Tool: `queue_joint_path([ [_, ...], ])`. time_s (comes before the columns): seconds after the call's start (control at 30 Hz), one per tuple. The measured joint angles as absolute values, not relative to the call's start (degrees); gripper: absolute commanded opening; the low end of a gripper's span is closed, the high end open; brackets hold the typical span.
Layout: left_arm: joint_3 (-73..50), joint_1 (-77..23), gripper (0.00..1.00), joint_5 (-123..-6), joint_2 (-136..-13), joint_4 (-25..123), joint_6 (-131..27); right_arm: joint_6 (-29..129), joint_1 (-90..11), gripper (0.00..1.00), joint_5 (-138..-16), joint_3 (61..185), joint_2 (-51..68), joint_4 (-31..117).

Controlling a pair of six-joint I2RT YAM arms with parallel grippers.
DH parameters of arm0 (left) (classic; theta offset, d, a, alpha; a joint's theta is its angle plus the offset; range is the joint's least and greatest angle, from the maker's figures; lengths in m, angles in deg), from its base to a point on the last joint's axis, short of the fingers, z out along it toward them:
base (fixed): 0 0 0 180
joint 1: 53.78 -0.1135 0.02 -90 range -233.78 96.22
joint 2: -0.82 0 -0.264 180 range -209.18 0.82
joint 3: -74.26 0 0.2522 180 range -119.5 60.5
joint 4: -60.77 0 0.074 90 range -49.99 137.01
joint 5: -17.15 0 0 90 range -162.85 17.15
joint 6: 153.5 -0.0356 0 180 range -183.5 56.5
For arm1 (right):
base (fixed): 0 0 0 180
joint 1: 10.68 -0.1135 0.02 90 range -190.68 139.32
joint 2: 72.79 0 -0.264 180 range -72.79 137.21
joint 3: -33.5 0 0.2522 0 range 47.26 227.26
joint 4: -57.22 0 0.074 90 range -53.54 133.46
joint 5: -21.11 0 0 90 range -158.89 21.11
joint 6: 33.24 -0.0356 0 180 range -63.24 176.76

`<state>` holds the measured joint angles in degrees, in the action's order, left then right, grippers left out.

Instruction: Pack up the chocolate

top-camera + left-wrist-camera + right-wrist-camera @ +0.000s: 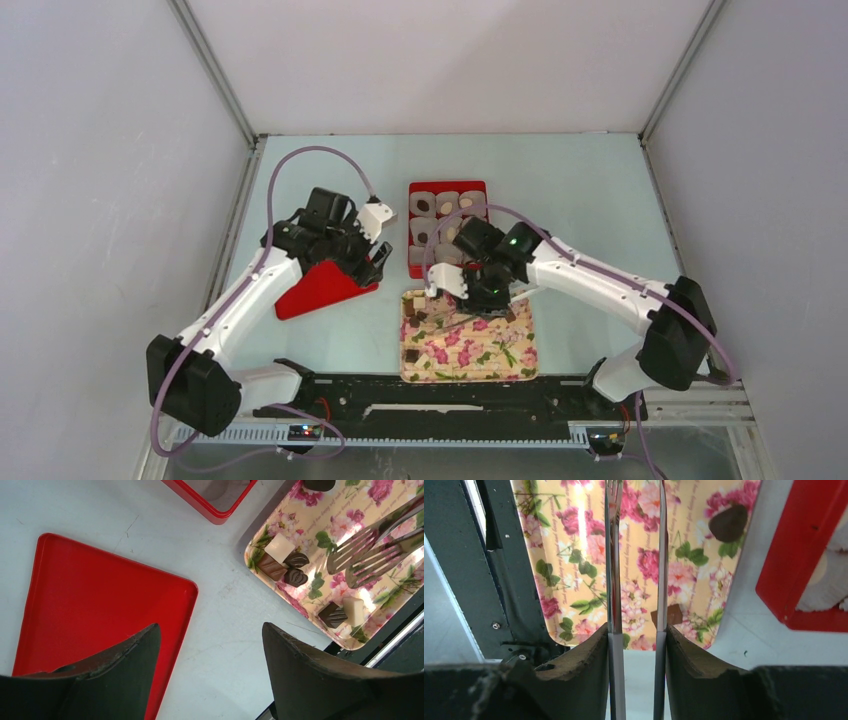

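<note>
Several chocolate pieces lie on the floral tray [470,355]: a white square [279,547], a brown one [270,567] and two dark leaf shapes [296,577] in one cluster, a dark and a white piece [353,609] further along. My right gripper [636,630] is shut on metal tongs [613,555], whose slotted tips [372,555] hover over the tray, apart and holding nothing. A dark piece [728,522] and a brown piece [669,615] lie near them. My left gripper [210,630] is open and holds nothing, above the red lid's [90,600] edge.
The red box [447,225] with grey paper cups, several holding pieces, stands behind the tray; its wall [796,555] is behind the tongs. The red lid [322,288] lies flat to the left. The black arm base rail [450,390] runs along the tray's near edge.
</note>
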<state>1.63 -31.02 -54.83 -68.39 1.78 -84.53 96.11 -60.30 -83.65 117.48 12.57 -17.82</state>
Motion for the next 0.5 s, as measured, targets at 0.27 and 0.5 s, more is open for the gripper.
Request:
queue_joint_path([
  [0.27,2.9,-31.0,0.8,-55.2,-65.0,2.1,-84.6,96.7,-64.7,0.41,-81.7,117.5,15.7,-15.3],
  [0.5,3.4,-31.1,0.8,-55.2,-65.0,2.1,-84.7,96.6,-65.3,0.41,-79.5,117.5,15.7,-12.7],
])
